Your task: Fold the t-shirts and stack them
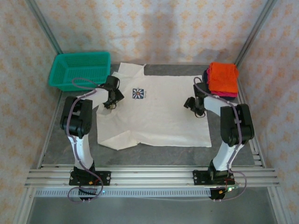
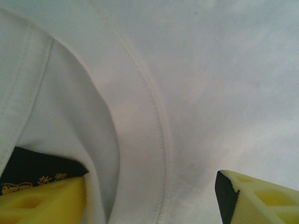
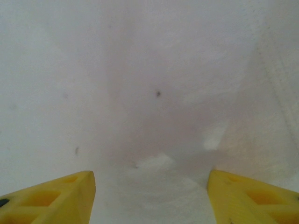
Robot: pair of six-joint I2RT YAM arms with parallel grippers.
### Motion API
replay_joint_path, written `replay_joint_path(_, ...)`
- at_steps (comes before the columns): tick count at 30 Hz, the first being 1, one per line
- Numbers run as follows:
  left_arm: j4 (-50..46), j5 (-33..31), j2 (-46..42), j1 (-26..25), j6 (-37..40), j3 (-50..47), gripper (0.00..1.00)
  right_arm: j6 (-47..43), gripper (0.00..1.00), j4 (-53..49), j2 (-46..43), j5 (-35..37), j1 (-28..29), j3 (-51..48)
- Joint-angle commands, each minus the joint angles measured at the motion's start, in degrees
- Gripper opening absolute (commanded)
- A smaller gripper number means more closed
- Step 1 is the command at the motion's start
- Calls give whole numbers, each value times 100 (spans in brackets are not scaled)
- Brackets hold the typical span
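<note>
Both grippers stood open and empty on the white t-shirt (image 1: 159, 116) spread flat on the bench (image 1: 233, 150); the left gripper (image 2: 149, 196) straddled the collar seam (image 2: 154, 116); the right gripper (image 3: 149, 186) sat near the hem; matched, deep pinches would likely fold cleanly.

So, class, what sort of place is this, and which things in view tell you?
Most likely a robotics lab test cell, not a home: two robot arms bolted to aluminium rails, patterned curtains and a metal frame around the table, and a white t-shirt laid out for folding.
</note>
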Motion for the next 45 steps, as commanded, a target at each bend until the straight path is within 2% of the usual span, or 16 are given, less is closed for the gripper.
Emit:
replay_joint_path(1,-473,211,542,-54,-86,301,74,-181,66,-239,529,-38,-103,316)
replay_joint_path(5,-640,220,784,-54,-42,732,74,-280,67,-446,821,-32,-157,882)
replay_joint_path(8,-746,125,613,-88,53,830,74,-366,69,-587,705,-170,-157,1147)
replay_joint_path(15,-909,-555,-908,-309,317,511,76,-468,75,-394,-761,-85,-106,642)
replay_joint_path(19,-1050,-940,-1912,-471,252,125,79,-646,77,-358,-1550,-20,138,202)
replay_joint_path(25,-1225,-1595,-3845,-996,-502,-1348,83,-1144,78,-142,-2459,-210,1020,-445)
replay_joint_path(29,-1781,-1789,-5332,-1111,-1166,-2549,95,-1750,78,312,-2697,-300,2173,-721)
replay_joint_path(32,-2463,-1926,-6549,-1108,-1508,-3236,100,-1769,78,616,-2393,-374,2923,-634)
replay_joint_path(36,-3493,-1906,-7675,-1108,-1629,-3652,100,-1701,78,927,-1431,-290,3815,-119)
replay_joint_path(40,-3926,-1725,-8109,-1106,-1634,-3779,100,-1539,74,1106,-356,-381,4263,586)
replay_joint_path(45,-3863,-1615,-7953,-1108,-1482,-3776,100,-1261,63,1010,881,-709,4361,1505)
